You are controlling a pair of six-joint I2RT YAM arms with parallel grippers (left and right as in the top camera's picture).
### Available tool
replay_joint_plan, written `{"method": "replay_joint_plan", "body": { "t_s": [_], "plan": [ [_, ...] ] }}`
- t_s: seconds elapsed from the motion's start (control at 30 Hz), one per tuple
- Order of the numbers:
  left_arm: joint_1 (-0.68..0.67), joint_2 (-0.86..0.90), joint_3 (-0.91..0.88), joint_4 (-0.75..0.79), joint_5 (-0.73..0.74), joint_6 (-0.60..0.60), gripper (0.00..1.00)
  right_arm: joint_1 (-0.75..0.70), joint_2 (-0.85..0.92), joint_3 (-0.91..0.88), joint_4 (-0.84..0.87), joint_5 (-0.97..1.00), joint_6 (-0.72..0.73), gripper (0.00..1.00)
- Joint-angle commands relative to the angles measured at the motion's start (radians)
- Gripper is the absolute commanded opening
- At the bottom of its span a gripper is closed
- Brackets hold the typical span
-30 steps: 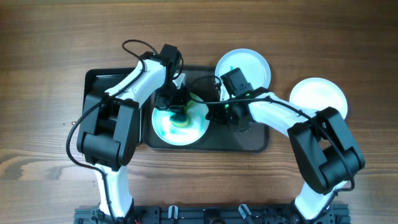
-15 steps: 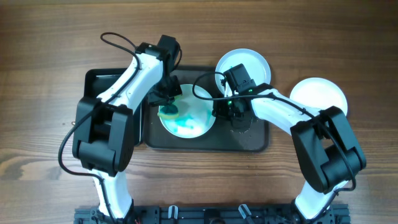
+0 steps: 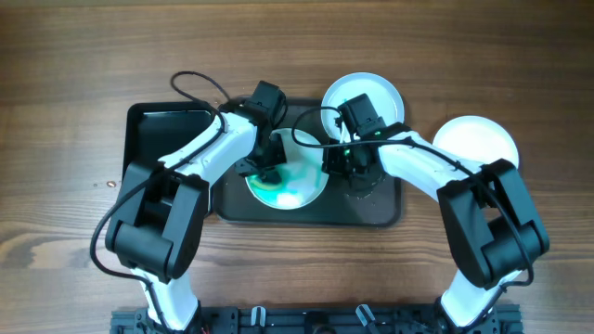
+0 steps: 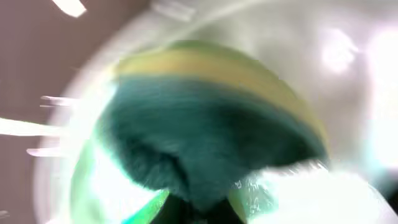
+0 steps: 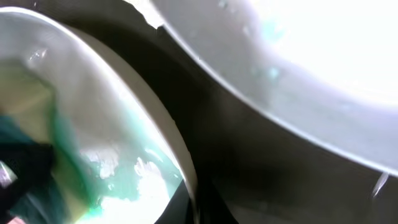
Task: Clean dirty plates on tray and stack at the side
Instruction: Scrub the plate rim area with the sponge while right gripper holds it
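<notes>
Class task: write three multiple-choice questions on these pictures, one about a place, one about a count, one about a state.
1. Where is the plate under the sponge? A on the tray; B on bare wood; C atop another plate.
2. Plates seen overhead? A two; B three; C five.
3. That first plate is: A spotless; B smeared teal; C broken.
Key: A, it lies inside the tray's rim; B, it plus the far plate and the right plate; B, teal streaks show on it.

Both the left arm [image 3: 200,153] and right arm [image 3: 418,167] have glossy white shells and chunky black joints, with thin black cables [image 3: 190,80] looping off.
</notes>
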Motion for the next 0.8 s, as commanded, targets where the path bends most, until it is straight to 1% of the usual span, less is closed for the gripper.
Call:
{"method": "replay_joint_plan", "body": {
  "t_s": [0.0,0.17,0.23,0.3,0.37,0.43,0.5,0.53,0.6,0.67,0.77],
  "plan": [
    [-0.052,0.066,-0.058,0.003,0.537,0.264,0.04,0.003,0.030,-0.008,0.005,0.053,0.014,0.04],
    [-0.021,0.066,-0.058,0.033,0.539,0.260,0.04,0.003,0.030,-0.008,0.005,0.053,0.014,0.04],
    [0.001,0.066,-0.057,0.064,0.507,0.215,0.04,0.003,0.030,-0.008,0.004,0.046,0.014,0.04],
    [0.035,0.066,-0.057,0.127,0.444,0.147,0.04,0.003,0.030,-0.008,0.000,0.043,0.014,0.04],
    [0.065,0.066,-0.057,0.208,0.429,0.127,0.04,0.003,0.030,-0.008,-0.003,0.043,0.014,0.04],
    [0.091,0.066,-0.057,0.301,0.409,0.068,0.04,0.003,0.030,-0.008,-0.003,0.043,0.015,0.04],
    [0.100,0.066,-0.057,0.345,0.316,-0.007,0.04,0.003,0.030,-0.008,-0.003,0.043,0.016,0.05],
    [0.101,0.065,-0.056,0.346,0.238,-0.048,0.04,0.003,0.030,-0.008,-0.003,0.043,0.015,0.04],
    [0.102,0.061,-0.051,0.321,0.128,-0.093,0.04,0.003,0.030,-0.010,-0.004,0.043,0.014,0.04],
    [0.105,0.043,-0.026,0.239,-0.043,-0.152,0.04,0.003,0.030,-0.011,-0.004,0.043,0.014,0.04],
    [0.105,0.008,0.044,0.125,-0.188,-0.145,0.04,0.003,0.030,-0.011,-0.004,0.043,0.014,0.04]
  ]
}}
